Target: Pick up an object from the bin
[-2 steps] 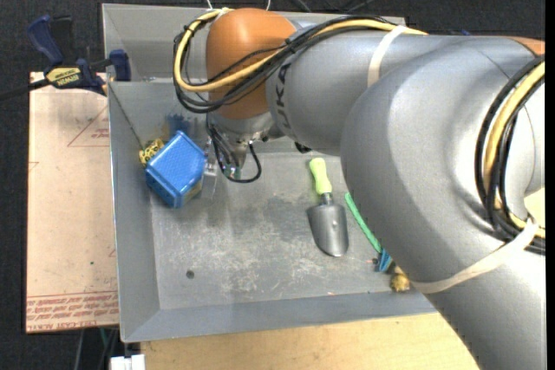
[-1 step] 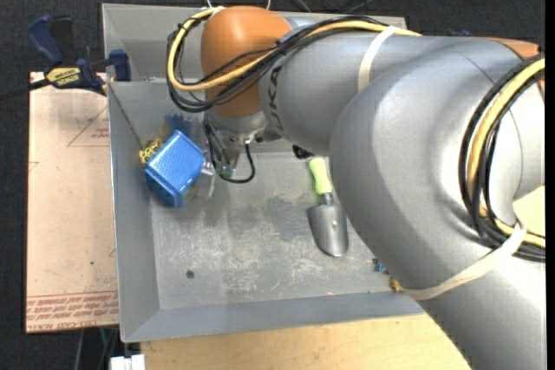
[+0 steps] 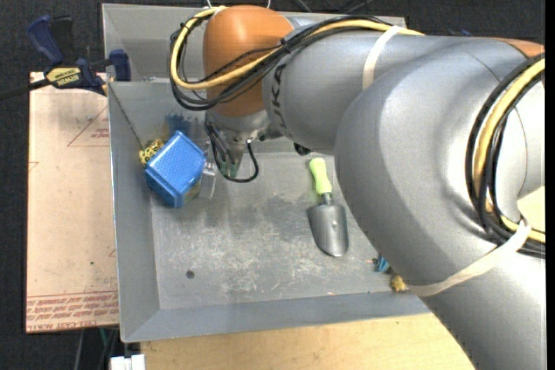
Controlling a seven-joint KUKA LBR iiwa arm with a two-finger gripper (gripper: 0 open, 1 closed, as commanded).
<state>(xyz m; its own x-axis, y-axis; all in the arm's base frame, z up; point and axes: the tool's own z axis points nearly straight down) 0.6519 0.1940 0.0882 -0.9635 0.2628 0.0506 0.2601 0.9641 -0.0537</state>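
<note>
My gripper point(image 3: 229, 145) hangs under the orange wrist cover in the bin's back left part, low over the floor. Just left of it, touching or nearly touching, lies a blue box point(image 3: 176, 169), tilted on one edge. A small clear piece point(image 3: 208, 180) lies against the box's right side, right below the gripper. A yellow-and-black small thing point(image 3: 149, 152) sits at the box's upper left corner. To the right lies a small scoop point(image 3: 329, 227) with a grey blade and a light green handle, apart from the gripper.
A teal toothed piece point(image 3: 178, 119) peeks out behind the blue box near the left wall. Two tiny bits, one blue point(image 3: 379, 264) and one tan point(image 3: 397, 282), lie at the bin's front right by the arm. The arm covers the bin's right side.
</note>
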